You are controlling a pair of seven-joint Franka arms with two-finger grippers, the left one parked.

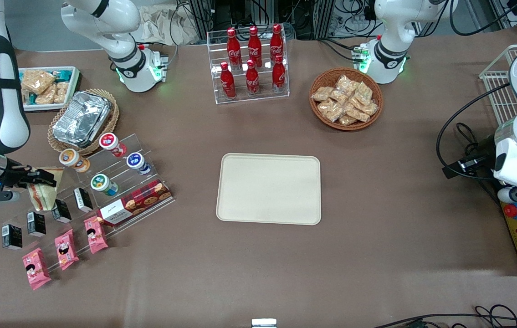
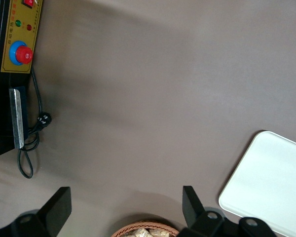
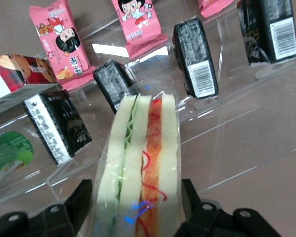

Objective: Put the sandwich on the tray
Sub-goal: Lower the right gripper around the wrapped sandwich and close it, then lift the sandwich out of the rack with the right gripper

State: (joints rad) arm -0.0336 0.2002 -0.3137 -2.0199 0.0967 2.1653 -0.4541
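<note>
The sandwich (image 1: 45,197) is a wrapped wedge of white bread with green and red-orange filling. It is at the working arm's end of the table, over the clear stepped display. My right gripper (image 1: 38,179) is closing on the sandwich but still wide open; in the right wrist view the black fingers (image 3: 80,200) are on either side of the sandwich (image 3: 140,158), with the gripper (image 3: 136,210) centred on it. The cream-beige tray (image 1: 269,189) lies bare at the table's middle, well away toward the parked arm. Its corner shows in the left wrist view (image 2: 274,185).
Under the sandwich a clear stepped display (image 1: 103,182) holds black packets (image 3: 195,59), pink snack packets (image 1: 66,248), small cups (image 1: 103,184) and a cookie box (image 1: 135,202). A wicker basket with foil trays (image 1: 83,120), a cola rack (image 1: 251,64) and a snack basket (image 1: 345,99) stand farther from the camera.
</note>
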